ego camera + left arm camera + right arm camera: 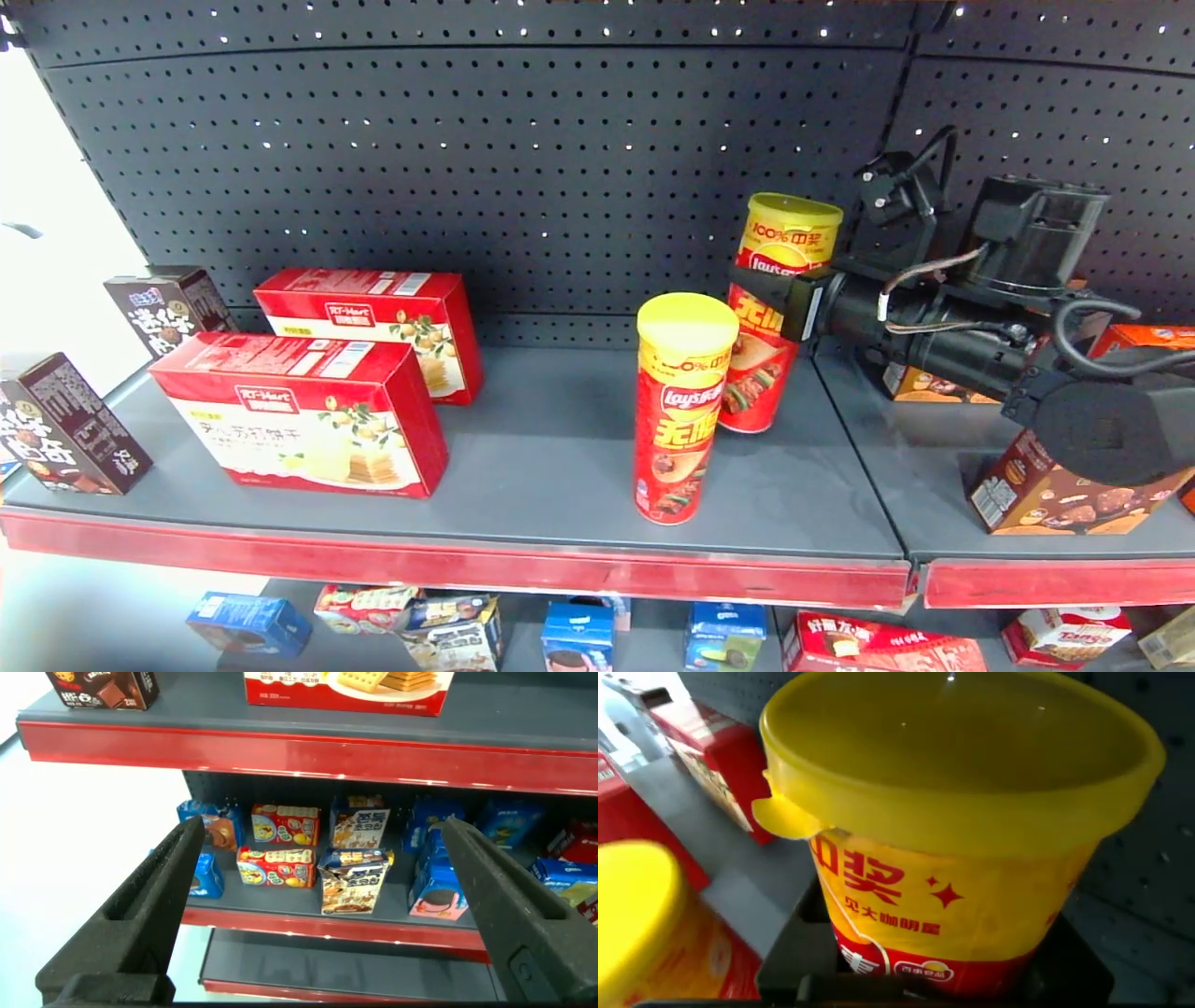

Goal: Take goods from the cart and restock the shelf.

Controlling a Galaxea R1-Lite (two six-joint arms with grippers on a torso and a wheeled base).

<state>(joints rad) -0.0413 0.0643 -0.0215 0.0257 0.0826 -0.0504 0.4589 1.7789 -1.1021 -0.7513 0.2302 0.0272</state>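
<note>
A red chip can with a yellow lid (772,308) is held slightly tilted above the grey shelf (551,467), toward the back. My right gripper (780,301) is shut on its middle from the right side. In the right wrist view the can's yellow lid (962,756) looms close, with the dark fingers (799,957) below it. A second matching chip can (679,406) stands upright just in front and to the left; its lid (635,891) is also in the right wrist view. My left gripper (322,905) hangs open before the lower shelf, holding nothing.
Two red cracker boxes (308,415) lie on the shelf's left half, with dark brown boxes (65,429) at the far left. Brown and orange boxes (1046,495) sit on the right section. The lower shelf (327,924) holds several small snack boxes. Pegboard backs the shelf.
</note>
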